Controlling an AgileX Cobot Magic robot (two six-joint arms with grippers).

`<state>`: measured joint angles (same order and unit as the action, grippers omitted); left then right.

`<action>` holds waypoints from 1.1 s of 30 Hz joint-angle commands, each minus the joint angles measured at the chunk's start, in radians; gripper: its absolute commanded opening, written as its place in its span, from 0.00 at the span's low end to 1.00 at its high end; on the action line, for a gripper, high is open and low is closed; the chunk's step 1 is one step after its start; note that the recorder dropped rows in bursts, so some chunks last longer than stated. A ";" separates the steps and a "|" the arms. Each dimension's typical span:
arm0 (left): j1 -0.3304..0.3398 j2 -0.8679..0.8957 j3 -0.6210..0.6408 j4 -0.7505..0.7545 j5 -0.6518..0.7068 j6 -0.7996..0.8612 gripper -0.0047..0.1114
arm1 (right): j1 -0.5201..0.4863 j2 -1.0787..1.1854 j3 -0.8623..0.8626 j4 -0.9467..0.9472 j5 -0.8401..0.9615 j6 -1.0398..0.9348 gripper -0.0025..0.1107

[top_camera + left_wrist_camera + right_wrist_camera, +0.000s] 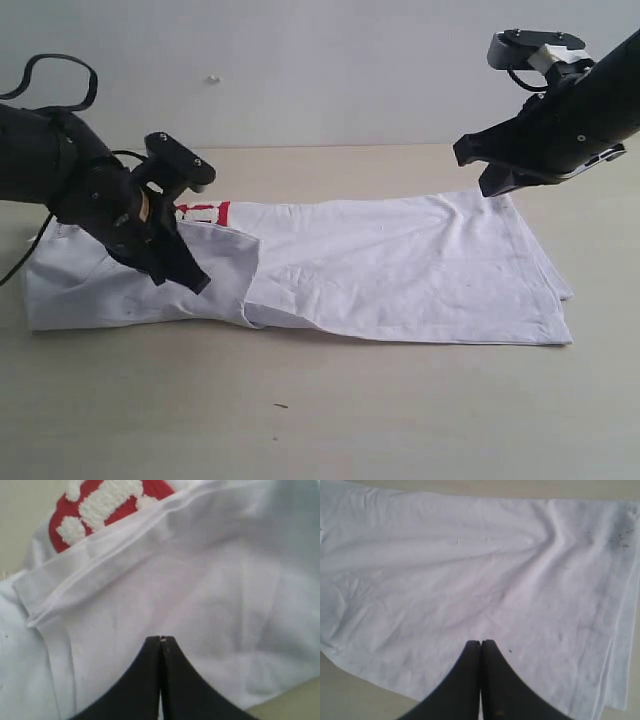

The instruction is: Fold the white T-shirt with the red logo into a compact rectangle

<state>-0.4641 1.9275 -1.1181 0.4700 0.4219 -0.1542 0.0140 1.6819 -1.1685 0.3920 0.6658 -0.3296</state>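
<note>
The white T-shirt (400,260) lies spread lengthwise on the table, with its left part folded over in a flap. A bit of the red logo (203,212) peeks out at the far edge of that fold, and its fuzzy white letters on red (105,505) show beside a hem in the left wrist view. My left gripper (197,280) is low over the folded part of the shirt (200,580). It (160,639) is shut, with no cloth seen between its fingers. My right gripper (465,152) hangs shut and empty above the shirt's far right end (445,570).
The beige table (300,420) stretches in front of the shirt and on both sides of it. A pale wall (330,70) rises behind. The shirt's right hem (545,300) lies in doubled layers near the right side.
</note>
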 commanded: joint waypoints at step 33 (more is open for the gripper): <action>-0.010 -0.088 -0.026 -0.151 0.016 -0.037 0.04 | -0.002 -0.008 0.005 0.020 -0.028 -0.020 0.02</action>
<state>-0.4526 1.8994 -1.1879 0.3319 0.4219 -0.1970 0.0140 1.6819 -1.1685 0.4067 0.6258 -0.3398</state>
